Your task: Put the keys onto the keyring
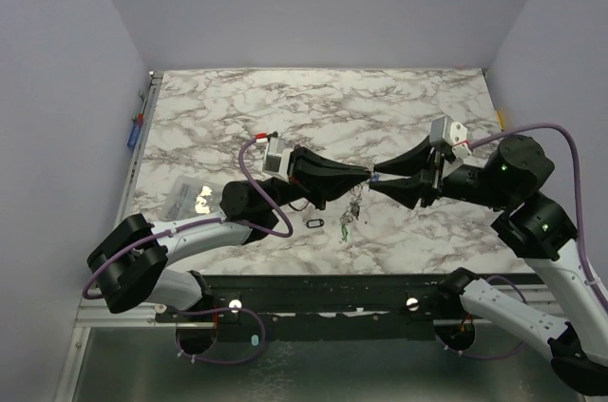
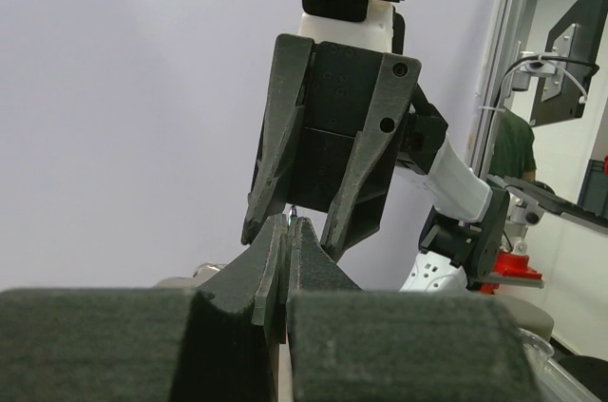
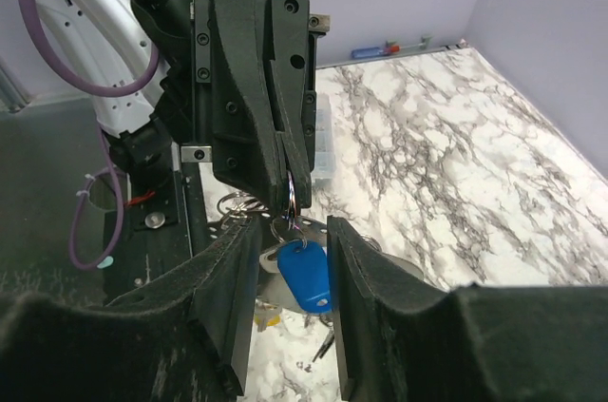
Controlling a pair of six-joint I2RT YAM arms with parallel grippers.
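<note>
Evidently left gripper (image 3: 293,185) pinches keyring (image 3: 290,204) aloft so keys (image 1: 353,208) dangle free; right gripper (image 1: 374,179) straddles blue key (image 3: 306,276), grip unclear, presumably for threading.

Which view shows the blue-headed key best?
The right wrist view: the blue-headed key sits large and sharp between the fingers of the right pincer. Top external shows only a blue speck where both arms' tips meet; in the left wrist view, dark fingers block it.

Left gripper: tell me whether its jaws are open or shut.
Shut. The left gripper has its jaws pressed together in the left wrist view; the right wrist view shows them pinching the keyring.
</note>
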